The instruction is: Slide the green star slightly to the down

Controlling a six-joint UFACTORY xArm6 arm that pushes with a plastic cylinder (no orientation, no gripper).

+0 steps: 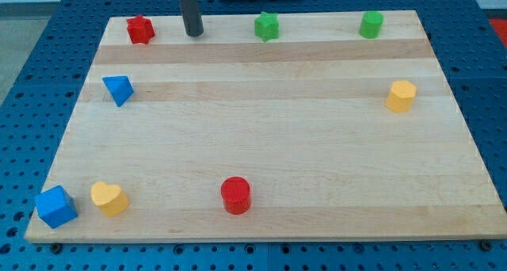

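I find my tip (194, 33) set down near the view's top edge of the wooden board (261, 144), between the red star (140, 29) on its left and the green star (267, 25) on its right. It touches neither block; the red star is somewhat the nearer of the two. The rod ends in a plain point with no jaws, so it holds nothing and there is no opening to report.

The green star, the block named in the task, sits in the top band of the board, a little right of centre, clear of all other blocks. Further along the same band, toward the view's right, stands the green cylinder (371, 24), well apart from the star.

Remaining items noted: a blue triangular block (118, 89) at the left side, below the red star; a yellow block (401, 96) near the right edge, its shape not certain; a red cylinder (235, 195) near the bottom centre; a yellow heart (108, 198) at the bottom left, just beside a blue cube (56, 206) in the bottom-left corner. The board lies on a blue perforated table (32, 65).
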